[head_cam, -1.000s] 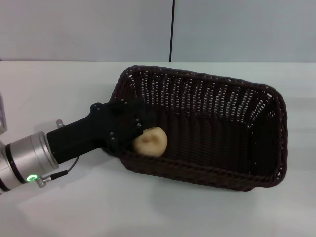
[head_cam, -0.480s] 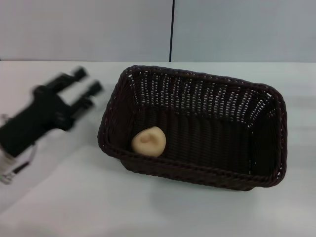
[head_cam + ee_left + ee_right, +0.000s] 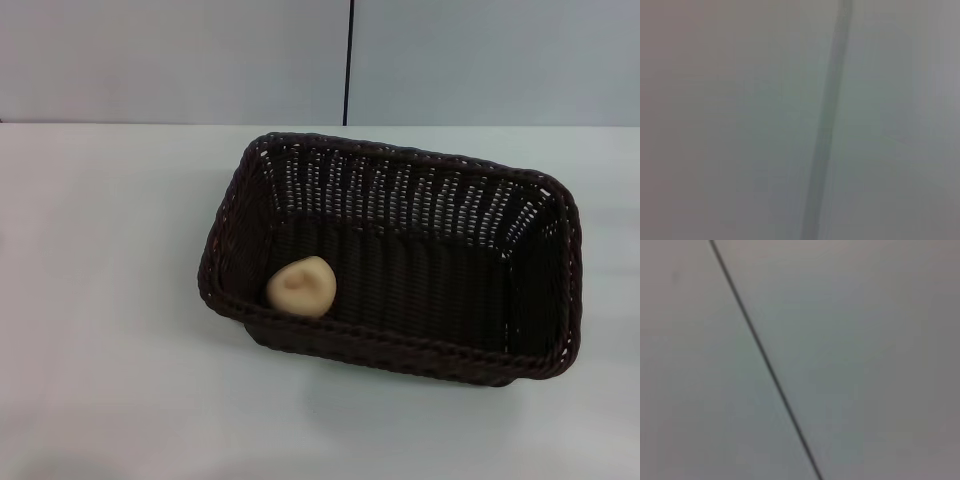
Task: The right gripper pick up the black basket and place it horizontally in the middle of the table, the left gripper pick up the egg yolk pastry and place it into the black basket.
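The black basket (image 3: 400, 255) lies lengthwise across the middle of the white table (image 3: 100, 300) in the head view. The egg yolk pastry (image 3: 301, 287) rests inside the basket on its floor, in the near left corner against the front wall. Neither gripper shows in the head view. The left and right wrist views show only a plain grey wall with a dark seam line, with no fingers and no task object.
A grey wall with a vertical dark seam (image 3: 350, 60) stands behind the table's far edge. The seam also shows in the left wrist view (image 3: 825, 130) and in the right wrist view (image 3: 765, 360).
My left gripper has let go of the pastry, pulled back to the left out of the basket and left the head view. The pastry and basket have stayed in place.
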Controlling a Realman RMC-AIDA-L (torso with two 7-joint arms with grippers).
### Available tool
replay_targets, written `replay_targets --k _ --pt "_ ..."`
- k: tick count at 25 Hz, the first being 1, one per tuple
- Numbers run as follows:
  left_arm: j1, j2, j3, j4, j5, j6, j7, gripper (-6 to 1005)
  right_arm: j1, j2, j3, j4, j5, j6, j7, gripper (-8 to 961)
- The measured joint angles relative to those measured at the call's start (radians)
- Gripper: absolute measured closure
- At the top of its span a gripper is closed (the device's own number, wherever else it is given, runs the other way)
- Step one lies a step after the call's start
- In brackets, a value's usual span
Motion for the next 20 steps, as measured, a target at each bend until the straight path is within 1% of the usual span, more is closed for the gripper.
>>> replay_targets --k 1,5,9,12,16,20 --pt "0.0 0.0 0.0 0.0 0.0 0.0 0.0 481 -0.001 0.0 0.013 0.0 0.0 0.0 0.0 486" --pt "0.032 0.002 -0.101 -0.012 -0.004 0.007 -0.003 479 -0.006 0.0 0.059 0.0 0.001 0.001 0.0 486" --pt "0.041 0.002 -0.12 -0.013 -0.004 0.008 0.004 478 -0.009 0.0 0.084 -0.004 0.001 0.0 0.0 486" --pt "0.037 0.002 -0.123 -0.011 -0.005 0.0 0.007 477 -0.006 0.0 0.103 -0.004 0.001 0.0 0.0 486" --pt "0.024 0.002 -0.131 -0.011 -0.005 -0.019 0.007 352 0.007 -0.001 0.12 -0.002 0.001 0.006 0.0 486" --pt "0.018 0.001 -0.146 -0.013 -0.005 -0.037 0.007 352 0.008 0.0 0.121 -0.003 0.001 0.002 0.0 486"
